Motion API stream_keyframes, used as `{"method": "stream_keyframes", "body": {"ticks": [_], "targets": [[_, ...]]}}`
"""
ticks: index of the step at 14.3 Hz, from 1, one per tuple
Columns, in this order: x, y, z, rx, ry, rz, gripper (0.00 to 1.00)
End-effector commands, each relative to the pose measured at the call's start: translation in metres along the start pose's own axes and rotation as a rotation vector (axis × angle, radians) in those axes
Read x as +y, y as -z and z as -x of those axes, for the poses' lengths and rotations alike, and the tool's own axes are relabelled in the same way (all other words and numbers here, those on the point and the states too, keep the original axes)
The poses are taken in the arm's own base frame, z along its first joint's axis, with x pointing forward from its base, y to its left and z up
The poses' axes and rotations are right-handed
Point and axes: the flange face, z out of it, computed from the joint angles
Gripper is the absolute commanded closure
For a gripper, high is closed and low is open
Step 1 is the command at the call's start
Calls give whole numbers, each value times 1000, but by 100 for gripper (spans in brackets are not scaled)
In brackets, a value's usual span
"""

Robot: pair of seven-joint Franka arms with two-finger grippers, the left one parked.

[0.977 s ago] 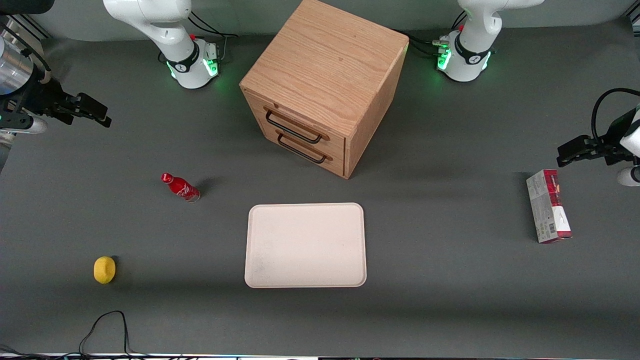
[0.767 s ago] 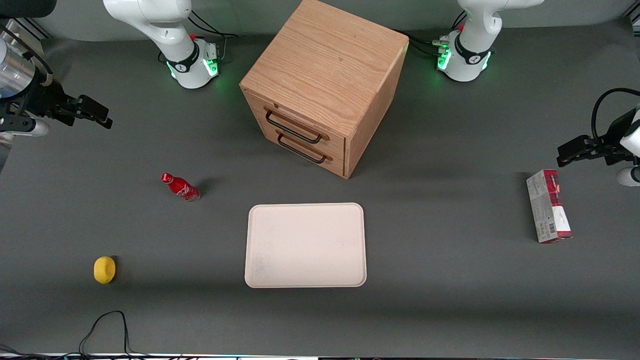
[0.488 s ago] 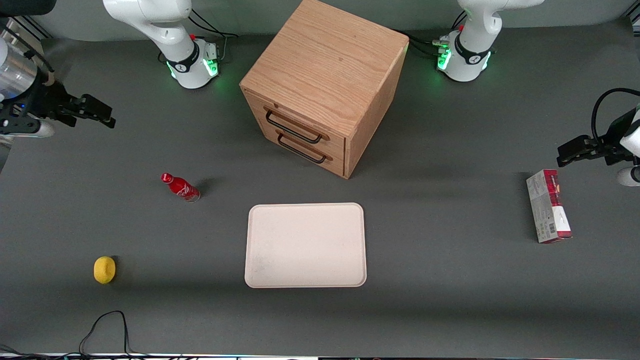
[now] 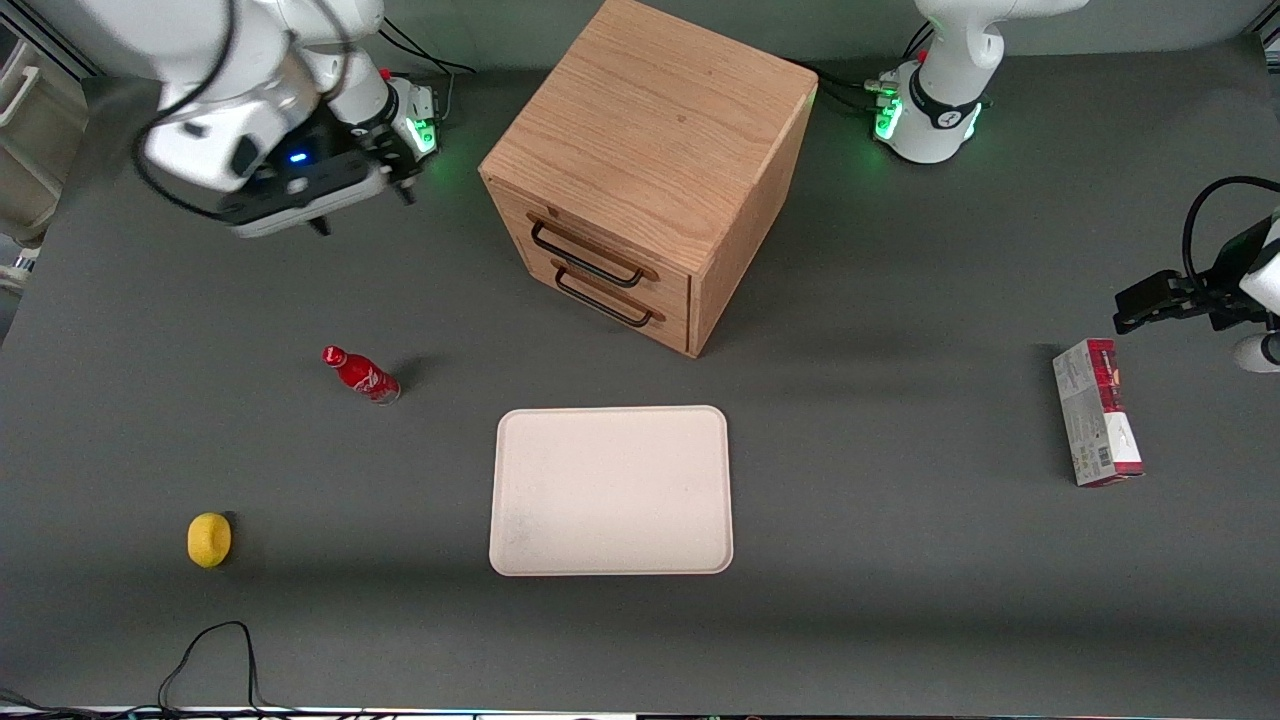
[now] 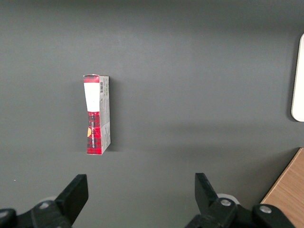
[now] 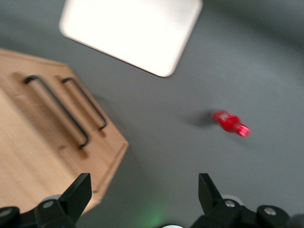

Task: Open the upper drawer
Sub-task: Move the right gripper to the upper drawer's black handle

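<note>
The oak-wood cabinet (image 4: 660,130) stands at the table's middle, far from the front camera. Its upper drawer (image 4: 590,250) is shut, and its long black bar handle (image 4: 588,257) lies just above the matching lower drawer's handle (image 4: 605,300). My gripper (image 4: 362,208) hangs open and empty above the table beside the cabinet, toward the working arm's end, apart from both handles. In the right wrist view the open gripper (image 6: 142,194) looks down on the upper handle (image 6: 58,110) and the cabinet's corner.
A red bottle (image 4: 360,373) lies nearer the front camera than my gripper. A cream tray (image 4: 610,490) sits in front of the cabinet. A yellow lemon (image 4: 209,539) lies near the front edge. A red-and-grey carton (image 4: 1097,425) lies toward the parked arm's end.
My gripper has swung from the working arm's edge of the table in toward the cabinet. The drawers and the loose objects have not moved.
</note>
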Motion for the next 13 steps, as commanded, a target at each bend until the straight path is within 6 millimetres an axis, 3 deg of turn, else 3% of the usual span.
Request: {"method": "stream_keyframes", "body": {"ticks": [1, 3, 5, 7, 13], "targets": [[-25, 7, -12, -4, 112, -22, 0], [-46, -7, -18, -33, 193, -46, 0], [-51, -25, -27, -64, 279, -86, 0], [-61, -51, -40, -113, 339, -243, 0], [-67, -105, -64, -74, 556, -325, 0]]}}
